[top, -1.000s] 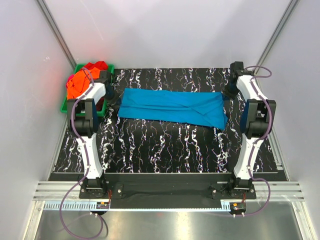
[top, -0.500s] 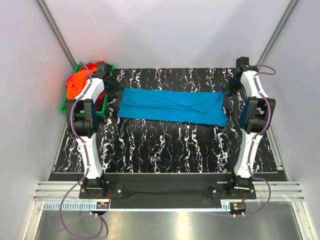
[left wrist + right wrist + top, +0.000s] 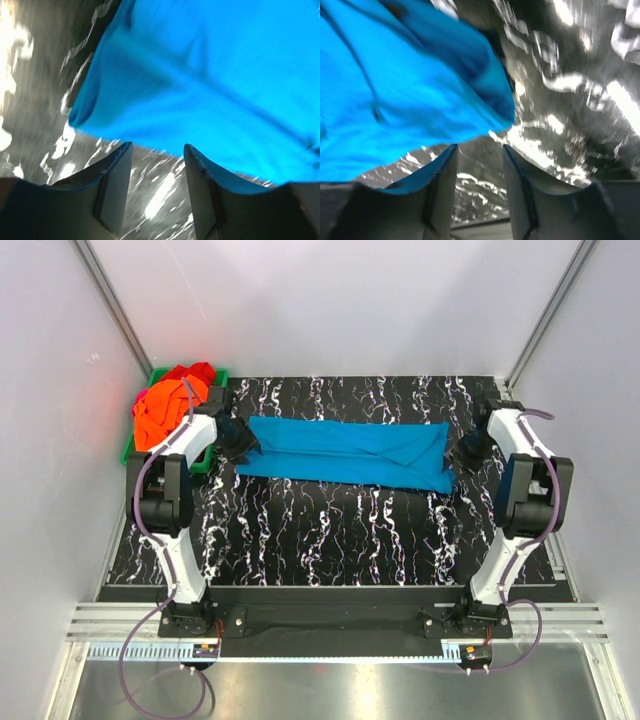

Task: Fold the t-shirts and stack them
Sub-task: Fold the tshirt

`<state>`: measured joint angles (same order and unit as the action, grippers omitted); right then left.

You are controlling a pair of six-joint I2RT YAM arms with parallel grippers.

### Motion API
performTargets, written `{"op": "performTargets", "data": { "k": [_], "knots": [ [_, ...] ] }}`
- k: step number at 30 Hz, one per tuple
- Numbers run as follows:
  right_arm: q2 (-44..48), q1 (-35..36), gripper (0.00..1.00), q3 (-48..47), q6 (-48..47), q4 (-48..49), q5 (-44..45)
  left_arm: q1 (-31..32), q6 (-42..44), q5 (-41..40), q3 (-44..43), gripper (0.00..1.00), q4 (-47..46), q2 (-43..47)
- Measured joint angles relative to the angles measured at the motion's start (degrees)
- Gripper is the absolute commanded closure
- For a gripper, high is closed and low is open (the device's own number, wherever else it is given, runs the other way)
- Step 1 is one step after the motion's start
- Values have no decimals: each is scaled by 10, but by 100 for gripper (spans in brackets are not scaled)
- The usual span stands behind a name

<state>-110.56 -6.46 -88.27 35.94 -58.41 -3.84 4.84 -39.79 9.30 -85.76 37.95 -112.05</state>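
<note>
A turquoise-blue t-shirt [image 3: 345, 452] lies folded into a long band across the far half of the black marbled table; it also shows in the left wrist view [image 3: 200, 85] and the right wrist view [image 3: 405, 85]. My left gripper [image 3: 243, 445] is at its left end, open and empty [image 3: 157, 150], fingertips just short of the cloth edge. My right gripper [image 3: 462, 453] is at its right end, open and empty [image 3: 480, 150]. Orange [image 3: 158, 410] and red [image 3: 192, 372] t-shirts lie heaped in the bin at the far left.
A green plastic bin [image 3: 130, 450] stands at the table's far left corner beside the left arm. White walls close in on both sides and the back. The table's front edge meets a black rail.
The right gripper has moved from the far corner toward the near side of the shirt's right end. The shirt's right end still has its slanting fold.
</note>
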Motion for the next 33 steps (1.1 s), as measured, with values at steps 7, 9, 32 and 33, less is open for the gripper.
{"op": "performTargets", "data": {
  "k": [7,9,32,33],
  "knots": [
    [49,-5,54,117,34,44,-40,-2,10,10,103,41,-11,36],
    [53,-5,58,144,43,65,-44,-3,9,12,113,40,-24,36],
    [55,-15,65,187,-15,174,48,-8,3,-48,76,42,-58,-12],
    [55,-15,65,187,-20,177,48,-8,3,-49,73,43,-56,-13]
  ]
}}
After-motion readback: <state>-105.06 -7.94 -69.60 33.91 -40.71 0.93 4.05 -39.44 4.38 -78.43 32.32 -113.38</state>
